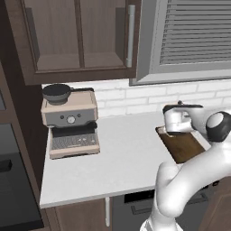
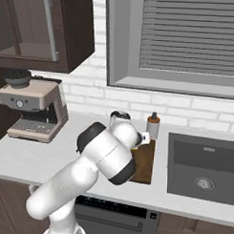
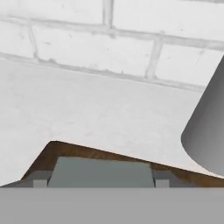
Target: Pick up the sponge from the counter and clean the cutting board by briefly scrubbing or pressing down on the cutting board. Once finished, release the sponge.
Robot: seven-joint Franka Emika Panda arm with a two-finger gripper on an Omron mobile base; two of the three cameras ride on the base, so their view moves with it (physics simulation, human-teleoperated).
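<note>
1. The gripper (image 3: 100, 183) is low over the far corner of the cutting board (image 1: 182, 146), which lies on the counter (image 1: 122, 153) between the coffee machine (image 1: 71, 122) and the sink (image 2: 203, 169).
2. In the hand view the sponge (image 3: 101, 172) sits between the 2 finger tips (image 3: 40, 181), so the fingers seem to pinch it (its grey-green top faces the camera), and it looks close to the board or on it.
3. I judge that picking up is done and the scrubbing or pressing is in progress.
4. What is left: finish the press, then let the sponge go.
5. A soap bottle (image 2: 153, 126) stands just beside the board near the wall, so the hand should not sweep that way.
</note>
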